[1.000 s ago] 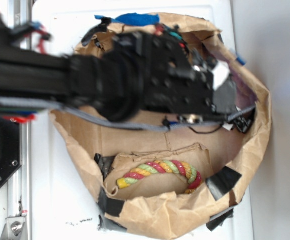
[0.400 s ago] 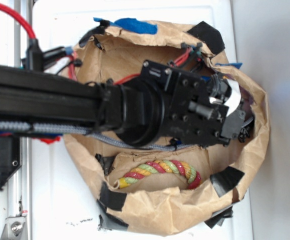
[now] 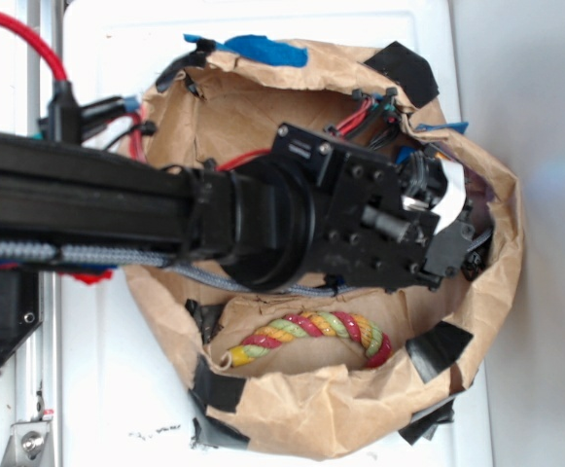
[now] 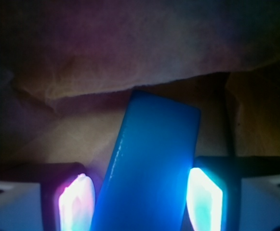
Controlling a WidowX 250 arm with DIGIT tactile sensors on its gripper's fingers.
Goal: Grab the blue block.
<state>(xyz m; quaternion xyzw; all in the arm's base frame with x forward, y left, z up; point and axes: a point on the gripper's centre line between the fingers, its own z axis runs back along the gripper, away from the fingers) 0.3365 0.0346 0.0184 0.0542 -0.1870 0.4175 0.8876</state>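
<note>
The blue block [image 4: 149, 168] sits between the two glowing fingertips [image 4: 205, 199] of the gripper [image 4: 140, 202], seen in the wrist view as a smooth bright slab rising from the bottom edge and leaning slightly to the right at its far end. Its long axis runs away from the camera, roughly along the gripper's reach and across the line on which the fingers close, so the narrow width is what lies between the fingers. The right fingertip lies just beside, possibly touching, the block's right edge; the left fingertip lies just beside, possibly touching, the block's left edge. The fingers are therefore partly parted around the block, and whether they already have a firm hold cannot be told from these views. Behind the block, crumpled brown paper forms the inner wall and fold of the paper bag [image 3: 292, 413], so the block lies inside the bag, near its far wall. In the exterior view the block itself is hidden beneath the black gripper body [image 3: 389, 229], which reaches well into the bag's right half. A multicoloured rope toy [image 3: 306, 336] lies in a lower fold of the bag, apart from the gripper. Judgement: the block is centred enough, but whether lifting can come next depends on a hold that these views do not settle.
</note>
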